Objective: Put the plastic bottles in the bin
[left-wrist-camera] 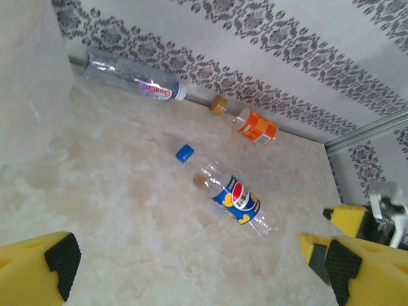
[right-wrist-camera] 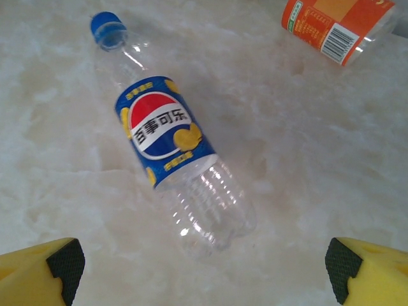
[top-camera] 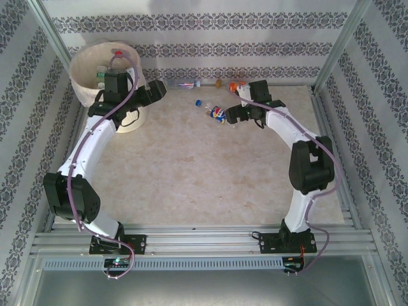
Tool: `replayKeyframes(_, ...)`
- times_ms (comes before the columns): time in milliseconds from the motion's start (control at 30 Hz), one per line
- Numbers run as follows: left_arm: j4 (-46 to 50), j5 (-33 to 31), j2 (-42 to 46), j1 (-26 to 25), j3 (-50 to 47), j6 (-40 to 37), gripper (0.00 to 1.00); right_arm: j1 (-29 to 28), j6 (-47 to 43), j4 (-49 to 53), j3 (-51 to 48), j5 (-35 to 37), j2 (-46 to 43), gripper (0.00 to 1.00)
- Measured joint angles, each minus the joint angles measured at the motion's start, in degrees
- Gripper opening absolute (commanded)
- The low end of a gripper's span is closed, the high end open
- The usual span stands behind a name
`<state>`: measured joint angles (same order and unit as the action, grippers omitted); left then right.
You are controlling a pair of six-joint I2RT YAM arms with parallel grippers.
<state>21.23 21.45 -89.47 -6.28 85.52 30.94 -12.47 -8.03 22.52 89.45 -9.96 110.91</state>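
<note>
My right pincer [right-wrist-camera: 204, 264] spread wide. Bare marble-look desk [right-wrist-camera: 57, 159] either side of blue-labelled clear plastic bottle [right-wrist-camera: 175, 153]. Orange-labelled clear bottle [right-wrist-camera: 338, 25] well apart, near patterned wall [left-wrist-camera: 287, 57].

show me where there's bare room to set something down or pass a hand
Barest: the near half of the table, this side of the blue-label bottle. Narrower gap between that bottle and the bin. Crowded: the back wall, with the orange-label bottle and a clear bottle.

Lab test booth: aluminium frame [top-camera: 204, 239], wallpapered panels [top-camera: 191, 38].
</note>
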Motion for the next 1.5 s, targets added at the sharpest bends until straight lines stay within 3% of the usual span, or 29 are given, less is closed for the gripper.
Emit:
replayKeyframes(233,1.1,-0.5,1.5,0.0,-1.7,0.7,1.0,0.0,-8.0,9.4,13.7,-0.6,13.7,0.98)
replayKeyframes(567,1.4,-2.4,3.4,0.0,-3.3,0.7,1.0,-3.3,-15.6,17.2,20.5,4.1,22.4,0.96)
replayKeyframes(733,1.4,-2.4,3.4,0.0,-5.0,0.7,1.0,-5.0,-16.3,18.9,24.2,5.6,26.0,0.8)
replayKeyframes(833,1.4,-2.4,3.4,0.0,-5.7,0.7,1.0,-5.8,-15.4,19.3,25.2,6.4,26.3,0.71)
replayKeyframes(1200,0.9,-2.4,3.7,0.0,-7.3,0.6,1.0,-6.8,-13.2,15.7,17.0,6.7,21.0,0.53)
replayKeyframes(1500,-1.6,0.5,3.7,0.0,-9.1,0.7,1.0,-6.9,-11.1,12.1,8.9,6.5,12.4,0.48)
